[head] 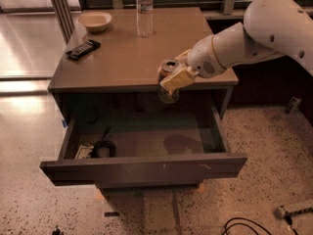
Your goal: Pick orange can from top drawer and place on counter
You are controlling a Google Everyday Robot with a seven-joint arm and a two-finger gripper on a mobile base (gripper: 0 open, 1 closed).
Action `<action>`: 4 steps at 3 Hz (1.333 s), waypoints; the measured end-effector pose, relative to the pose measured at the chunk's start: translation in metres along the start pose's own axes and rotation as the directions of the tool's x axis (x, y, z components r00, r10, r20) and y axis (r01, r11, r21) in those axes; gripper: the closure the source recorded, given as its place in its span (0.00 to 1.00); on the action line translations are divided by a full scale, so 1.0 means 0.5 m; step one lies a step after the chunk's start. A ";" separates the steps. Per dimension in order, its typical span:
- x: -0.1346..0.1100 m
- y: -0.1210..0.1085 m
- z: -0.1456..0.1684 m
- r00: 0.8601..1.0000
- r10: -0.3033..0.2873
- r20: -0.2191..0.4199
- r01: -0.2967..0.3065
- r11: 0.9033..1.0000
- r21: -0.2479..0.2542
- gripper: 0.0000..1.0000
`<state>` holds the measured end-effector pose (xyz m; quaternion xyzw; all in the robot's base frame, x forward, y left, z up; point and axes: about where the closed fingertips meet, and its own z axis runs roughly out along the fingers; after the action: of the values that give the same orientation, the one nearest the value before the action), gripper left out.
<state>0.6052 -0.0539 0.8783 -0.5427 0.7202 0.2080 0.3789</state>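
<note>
My gripper (175,75) comes in from the right on a white arm and is shut on the orange can (167,83). The can hangs upright in the air above the open top drawer (146,168), level with the front edge of the counter (127,53). Its silver top shows at counter height and its lower part is in front of the drawer's dark opening. The drawer is pulled out wide below it.
On the counter stand a clear water bottle (145,11) at the back middle, a tan bowl (95,21) at the back left and a black remote (83,49) at the left. A black cable and small items (98,148) lie in the drawer's left front corner.
</note>
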 end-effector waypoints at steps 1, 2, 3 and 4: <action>-0.019 -0.016 -0.009 1.000 0.009 -0.002 -0.009 1.000 0.010 1.00; -0.031 -0.060 -0.007 1.000 0.008 0.005 -0.008 0.999 0.036 1.00; -0.035 -0.120 0.003 1.000 0.012 0.018 -0.013 0.998 0.062 1.00; -0.038 -0.174 0.013 0.999 0.028 0.027 -0.030 0.997 0.076 1.00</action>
<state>0.6915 -0.0656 0.8985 -0.5147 0.7305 0.1927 0.4054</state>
